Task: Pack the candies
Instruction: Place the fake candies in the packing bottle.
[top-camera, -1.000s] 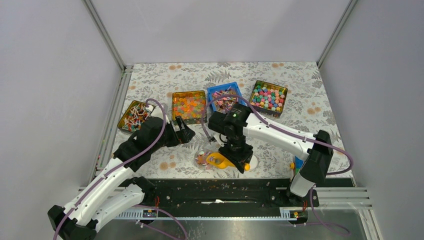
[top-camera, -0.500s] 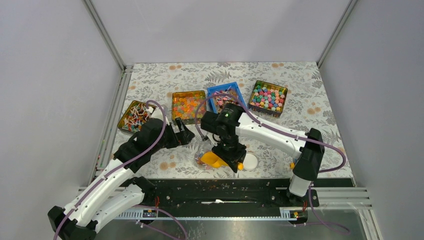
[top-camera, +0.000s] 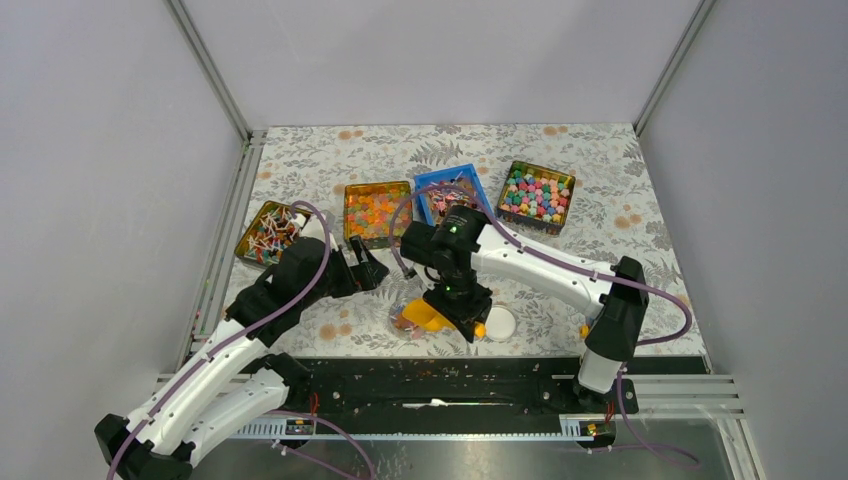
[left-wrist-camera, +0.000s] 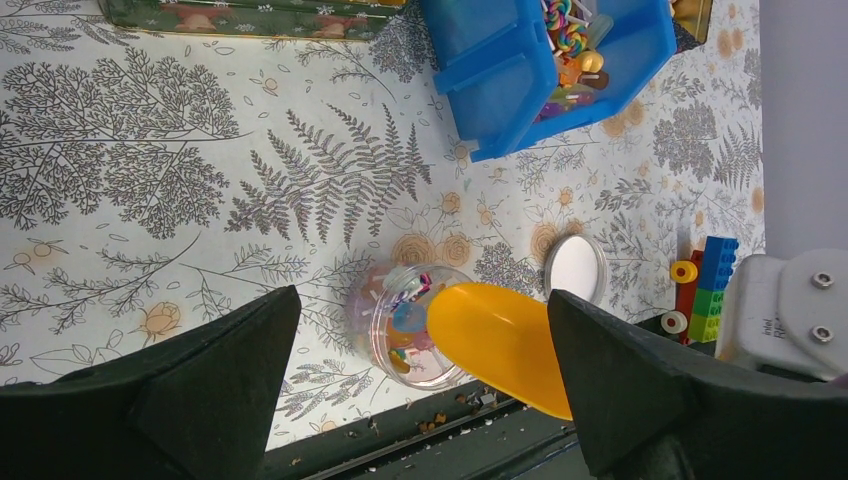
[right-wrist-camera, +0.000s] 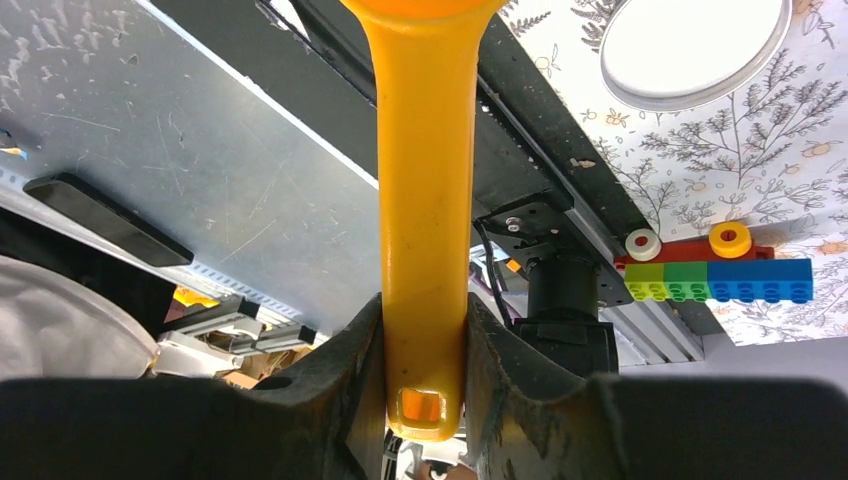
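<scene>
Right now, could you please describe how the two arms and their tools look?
Both the left arm and right arm have white links with black joints, and a purple cable runs along each. A small green light shows on the right arm's wrist. The left tool and right tool each have two black, wedge-shaped fingers.
</scene>
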